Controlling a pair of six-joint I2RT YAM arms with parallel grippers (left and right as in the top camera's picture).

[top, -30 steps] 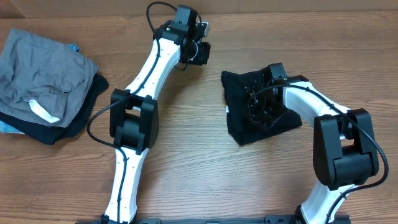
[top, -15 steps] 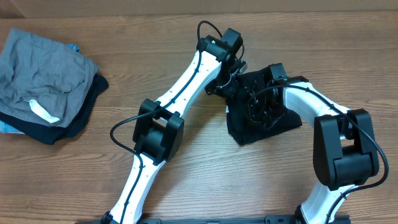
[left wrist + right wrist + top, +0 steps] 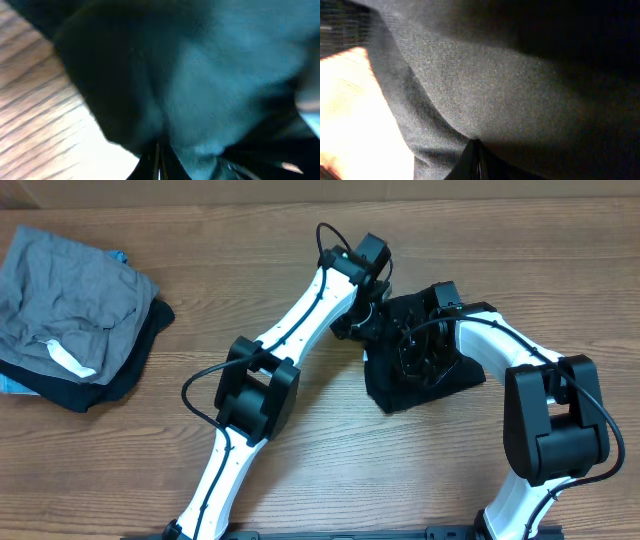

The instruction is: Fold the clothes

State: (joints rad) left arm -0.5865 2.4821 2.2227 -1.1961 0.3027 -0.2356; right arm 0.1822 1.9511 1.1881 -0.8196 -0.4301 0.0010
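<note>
The black T-shirt (image 3: 395,392) lies bunched toward the table's (image 3: 330,480) 3 o'clock side, with the right gripper (image 3: 420,350) on its middle, jaws narrow and seemingly nipping a fold. Beyond, at the shirt's 11 o'clock corner, the left gripper (image 3: 360,323) also looks drawn shut. Folding seems midway; next, the left gripper stays shut for a while.

Left arm stretched out, right arm bent inward; left tool (image 3: 362,323), right tool (image 3: 415,352) adjacent, both pinched
</note>
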